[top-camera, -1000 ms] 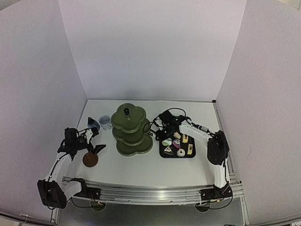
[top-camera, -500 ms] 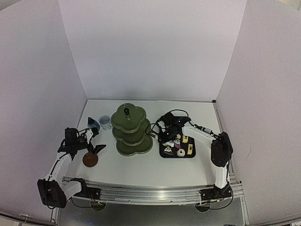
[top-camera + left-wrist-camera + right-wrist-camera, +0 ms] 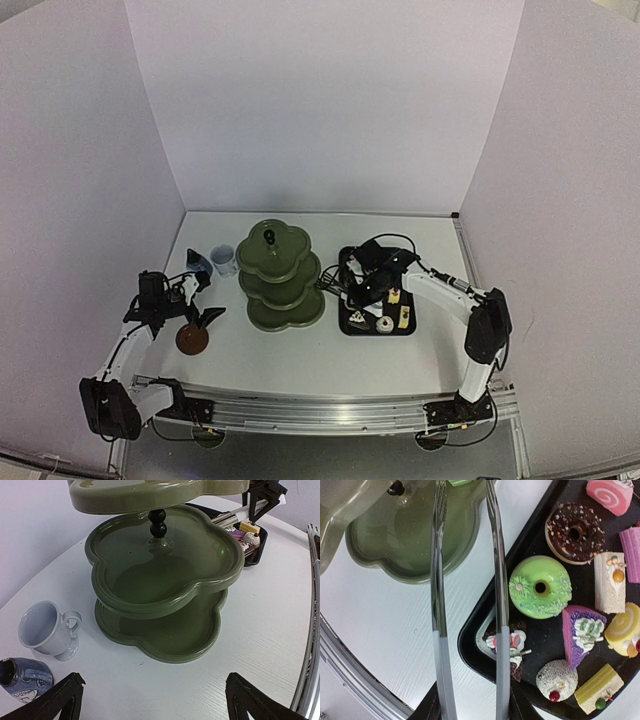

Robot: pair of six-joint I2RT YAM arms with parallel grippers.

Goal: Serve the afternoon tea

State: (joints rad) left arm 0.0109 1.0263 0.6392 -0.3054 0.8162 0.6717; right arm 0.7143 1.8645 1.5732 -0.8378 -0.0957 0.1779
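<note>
Found pastries (image 3: 540, 587) in black tray (image 3: 470, 645) beside three-tier stand (image 3: 165, 580); cup (image 3: 45, 630) and jug (image 3: 22, 680) on its other side. Recorded left gripper (image 3: 155, 700) spread wide, right gripper (image 3: 472, 707) pinching tongs (image 3: 440, 605).

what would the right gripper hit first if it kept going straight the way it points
Probably the green stand: the tongs held in the right gripper point at its tiers, though depth is unclear.

top: high, rear, looking down | wrists: close, low; all share stand (image 3: 165, 580), tray (image 3: 470, 655)
</note>
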